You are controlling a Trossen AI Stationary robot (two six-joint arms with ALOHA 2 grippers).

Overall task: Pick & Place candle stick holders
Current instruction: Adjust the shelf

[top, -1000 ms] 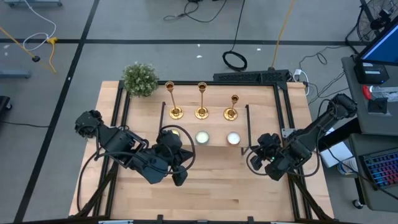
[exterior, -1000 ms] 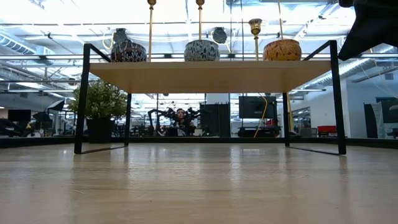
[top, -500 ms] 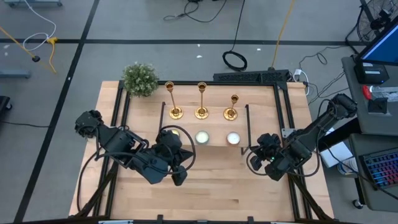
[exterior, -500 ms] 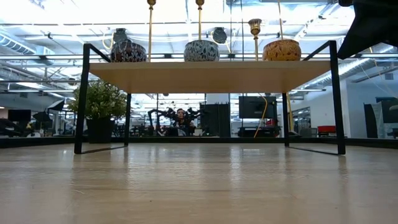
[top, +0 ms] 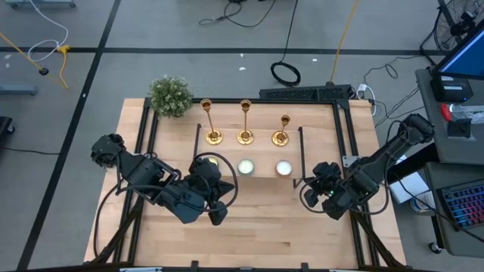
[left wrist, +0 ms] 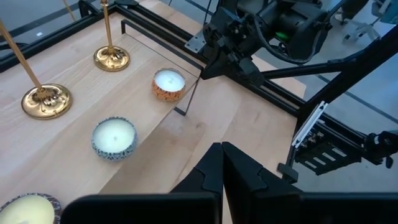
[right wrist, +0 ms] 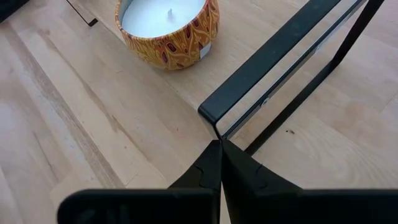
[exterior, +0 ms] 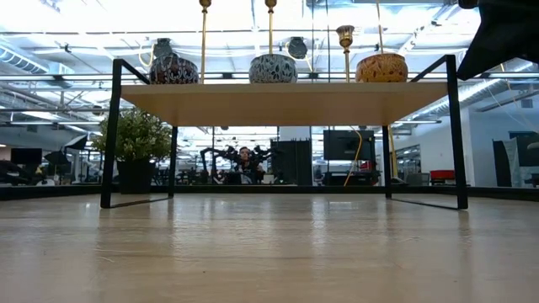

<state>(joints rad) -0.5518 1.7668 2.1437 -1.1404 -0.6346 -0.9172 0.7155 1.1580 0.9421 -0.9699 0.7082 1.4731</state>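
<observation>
Here, three candlesticks [top: 245,125] stand upright on the shelf [top: 261,155]; left gripper [left wrist: 222,163] and right gripper [right wrist: 221,158] hover nearby, fingers pressed together, empty.

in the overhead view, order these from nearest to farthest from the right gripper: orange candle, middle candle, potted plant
Measured from the shut right gripper:
1. Orange candle, on the shelf's right end, beside the gripper.
2. Middle candle, at the shelf's centre.
3. Potted plant, at the table's far left corner.
</observation>
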